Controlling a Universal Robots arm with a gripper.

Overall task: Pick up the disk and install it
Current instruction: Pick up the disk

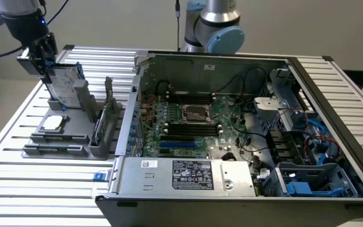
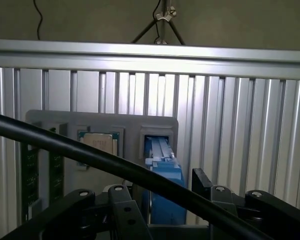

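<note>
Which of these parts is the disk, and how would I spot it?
Beside the open computer case, on the exterior view's left, sits a grey holder. The disk stands on edge at its far end, under the claw. Unlike the flat square chip nearby, it is a blue-framed silver slab.

Counts: one disk [image 1: 68,87], one square chip [image 1: 52,123] and three upright circuit cards [image 1: 109,106], all in one grey holder [image 1: 55,150]. Just beside holder: one open computer case [image 1: 200,66], one silver labelled box [image 1: 188,175] inside it.
</note>
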